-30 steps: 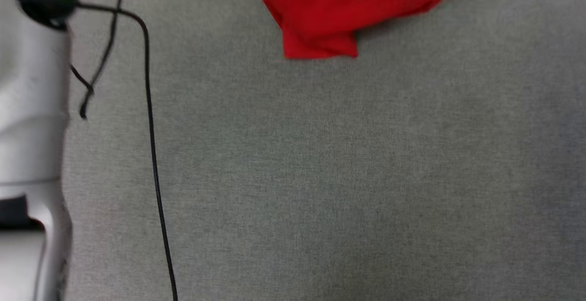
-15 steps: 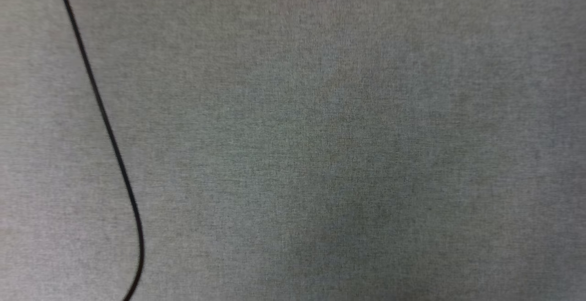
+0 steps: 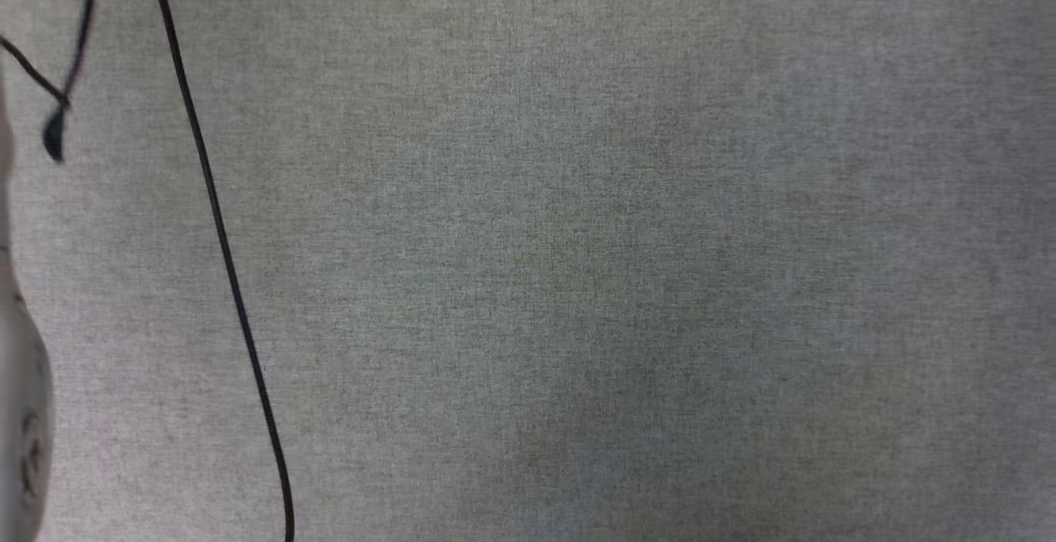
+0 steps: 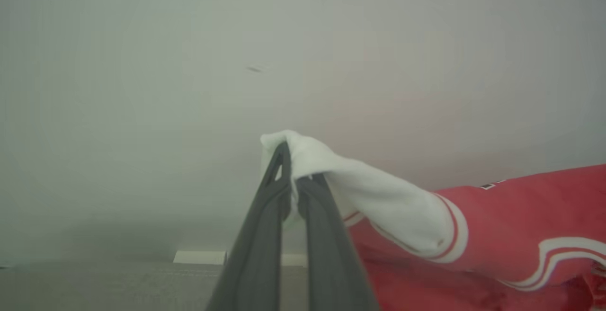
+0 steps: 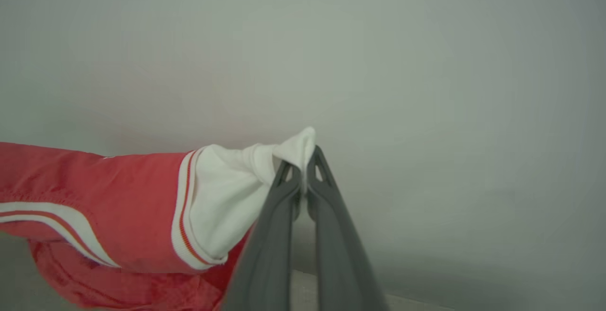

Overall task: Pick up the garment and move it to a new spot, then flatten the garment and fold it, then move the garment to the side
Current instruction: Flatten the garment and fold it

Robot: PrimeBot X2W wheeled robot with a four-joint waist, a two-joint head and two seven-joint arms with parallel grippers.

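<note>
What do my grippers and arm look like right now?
The left gripper and right gripper each have two long, matte dark-grey fingers, tapering, with a slotted cut-out near the tip. Head view: a pale forearm edge and thin black cables.

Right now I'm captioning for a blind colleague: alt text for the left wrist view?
The left pincer, shut, pinches the white sleeve of the garment; its red body with striped trim stretches off right against a pale, blurred background.
</note>
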